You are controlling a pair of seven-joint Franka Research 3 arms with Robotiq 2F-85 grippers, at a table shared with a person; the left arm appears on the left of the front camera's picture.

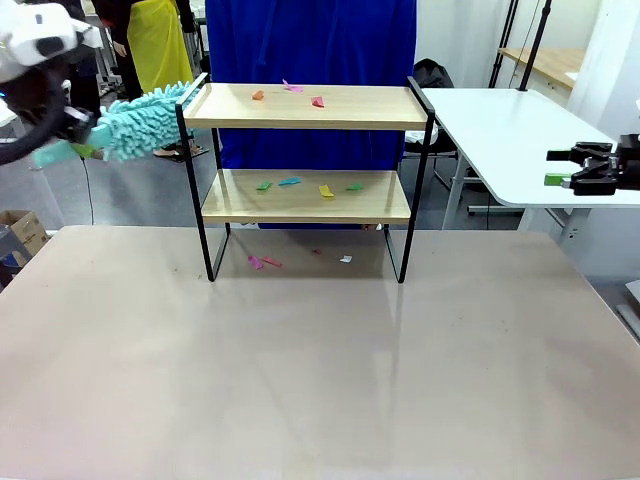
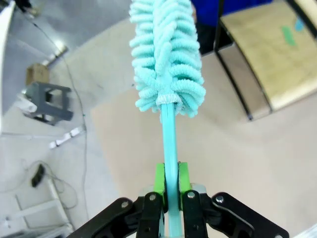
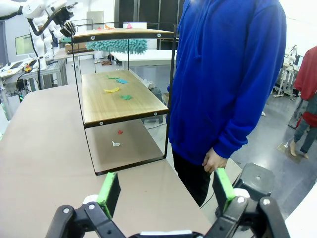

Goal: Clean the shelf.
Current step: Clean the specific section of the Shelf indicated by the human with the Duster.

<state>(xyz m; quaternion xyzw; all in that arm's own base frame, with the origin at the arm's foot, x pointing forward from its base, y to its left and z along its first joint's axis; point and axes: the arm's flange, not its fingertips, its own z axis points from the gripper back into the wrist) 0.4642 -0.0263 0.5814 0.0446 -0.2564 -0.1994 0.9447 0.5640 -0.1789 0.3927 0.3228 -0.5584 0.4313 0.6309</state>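
Beige table point(image 1: 300, 380) bearing littered shelf point(image 1: 310, 107), left pincer point(image 2: 171, 176) clamped on teal duster point(image 2: 166, 54), right pincer point(image 3: 166, 186) apart, grey floor point(image 1: 130, 195) beyond

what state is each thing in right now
left gripper, shut on the duster
duster, held up by the left gripper
shelf, upright, both boards littered
paper scraps, loose on both boards and the table beneath
right gripper, open, empty
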